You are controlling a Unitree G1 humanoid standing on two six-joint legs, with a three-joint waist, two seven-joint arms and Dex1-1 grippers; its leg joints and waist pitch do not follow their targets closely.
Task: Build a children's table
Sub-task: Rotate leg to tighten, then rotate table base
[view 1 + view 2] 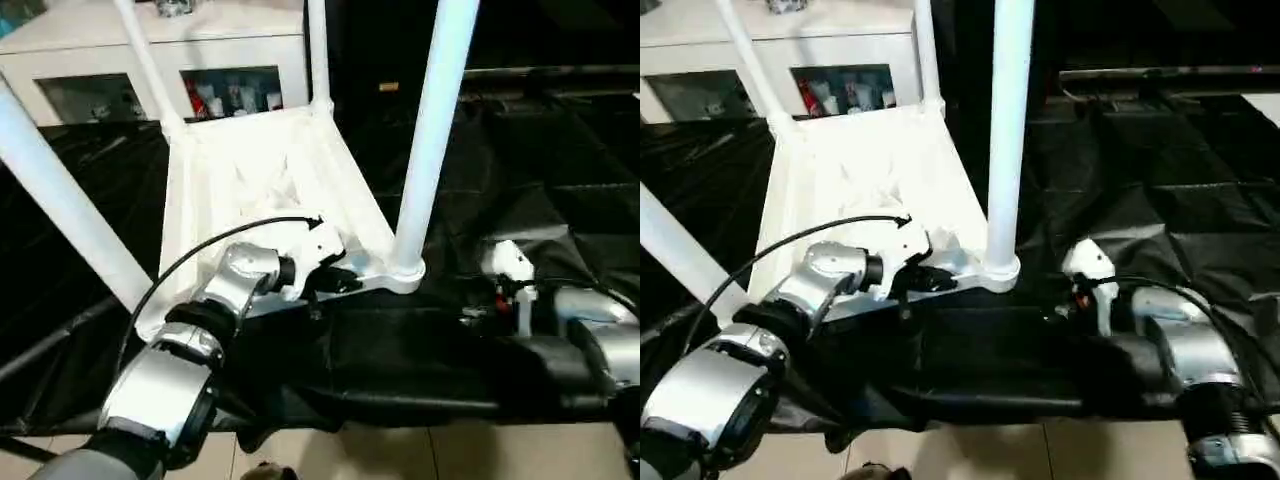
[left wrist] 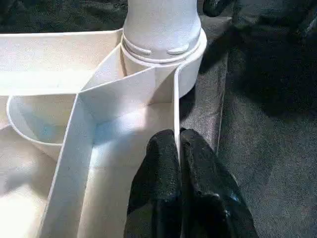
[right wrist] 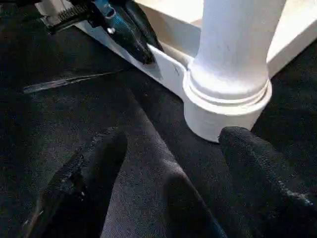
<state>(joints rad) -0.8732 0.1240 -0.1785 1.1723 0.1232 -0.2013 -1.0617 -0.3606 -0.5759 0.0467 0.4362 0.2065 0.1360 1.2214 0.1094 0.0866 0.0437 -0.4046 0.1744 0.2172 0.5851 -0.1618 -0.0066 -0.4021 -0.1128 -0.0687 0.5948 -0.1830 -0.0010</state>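
Between my left fingers [image 2: 163,173]: tabletop [image 1: 250,160] rim wall, pinched tight, just short of the near corner socket [image 3: 225,106].
Right gripper [image 3: 168,183] stands wide open and empty on the black cloth [image 1: 540,160], socket just ahead. Legs [image 1: 435,130] seated, top inverted. I'd worry the thin-wall pinch slips when flipping, or the right fingertip bumps the leg loose.

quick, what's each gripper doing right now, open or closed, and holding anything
Left gripper: closed, pinching the tabletop's rim.
Right gripper: open, holding nothing, near the leg.
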